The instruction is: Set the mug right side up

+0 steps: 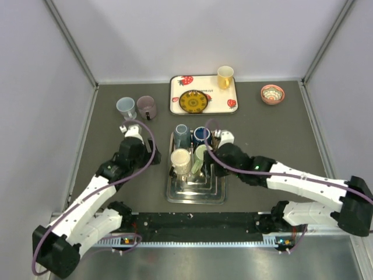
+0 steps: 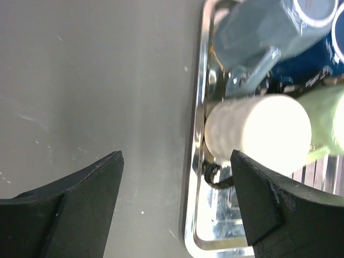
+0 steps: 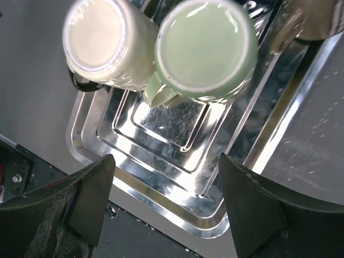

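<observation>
Left gripper (image 2: 176,161) open, fingers wide apart, nothing between them; it hangs over the worktop (image 1: 274,134) just outside the left rim of the steel tray (image 1: 195,195), beside the cream mug (image 3: 102,40). My right gripper (image 3: 166,161) is also spread and holds nothing, above the tray, looking down on the cream mug and green mug (image 3: 207,45). Those two stand touching in the middle of the tray, green handle facing the near end. Can't tell mouth from base on either. Grey-blue mug (image 1: 181,135) and dark blue mug (image 1: 201,135) sit behind them at the far end.
</observation>
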